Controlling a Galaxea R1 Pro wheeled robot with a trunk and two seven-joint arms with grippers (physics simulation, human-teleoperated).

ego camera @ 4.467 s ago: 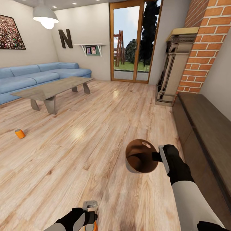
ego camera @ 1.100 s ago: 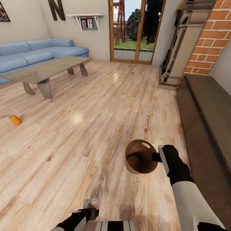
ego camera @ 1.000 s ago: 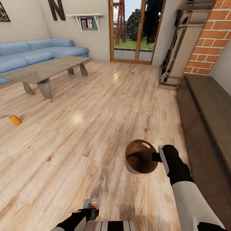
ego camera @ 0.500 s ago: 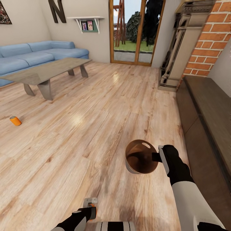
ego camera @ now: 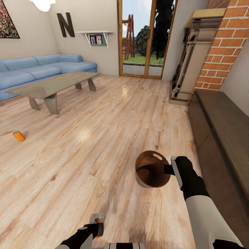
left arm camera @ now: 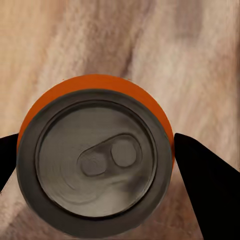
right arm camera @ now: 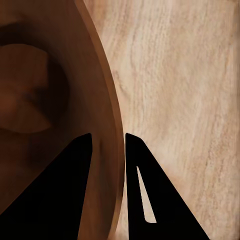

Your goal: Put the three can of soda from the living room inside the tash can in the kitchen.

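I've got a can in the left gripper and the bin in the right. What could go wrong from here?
1. The right gripper pinches only the thin rim of the trash can, so the bin could swing or slip while driving.
2. The left gripper holds the orange can by its sides, apart from the bin; a release now would probably land it on the wood floor.
3. Another orange can lies on the floor near the low table and is easy to forget.

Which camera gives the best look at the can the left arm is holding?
The left wrist view: the orange can sits top-on between the jaws, pull tab clear. The head view catches just an orange sliver at the left gripper.
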